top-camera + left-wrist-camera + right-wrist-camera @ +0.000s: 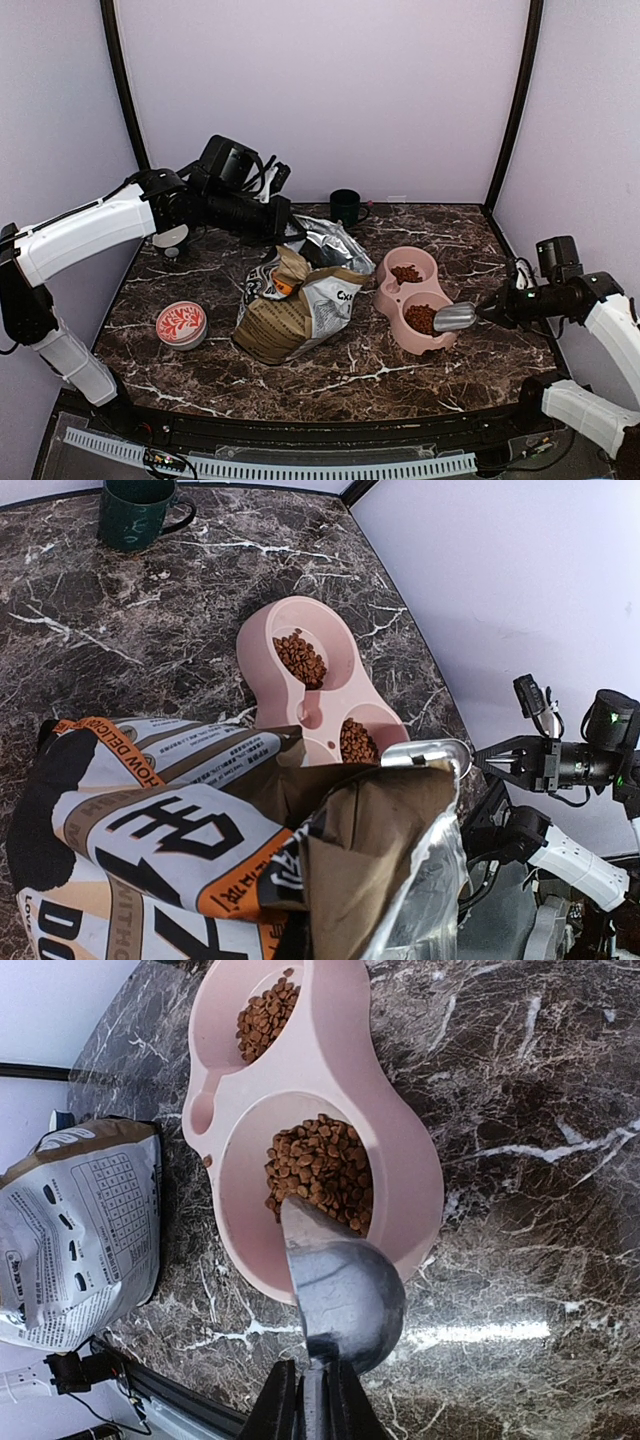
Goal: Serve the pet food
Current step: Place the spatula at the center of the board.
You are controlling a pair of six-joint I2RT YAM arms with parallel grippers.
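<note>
Right pincer (315,1385) grasps the scoop (345,1280), tipped over the near well of the bowl (420,1190), where kibble (320,1165) lies heaped; the far well holds some too. Left pincer (280,222) is clenched at the bag's top edge. Serving looks nearly finished; next, withdraw the scoop without scattering pellets.

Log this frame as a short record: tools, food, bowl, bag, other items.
left tool: shut, at the bag top; hold unclear
right tool: shut on metal scoop, over pink double bowl near compartment
pet food: heaps in both compartments
bag: open, close beside the bowl
other: green mug, red-patterned dish
</note>
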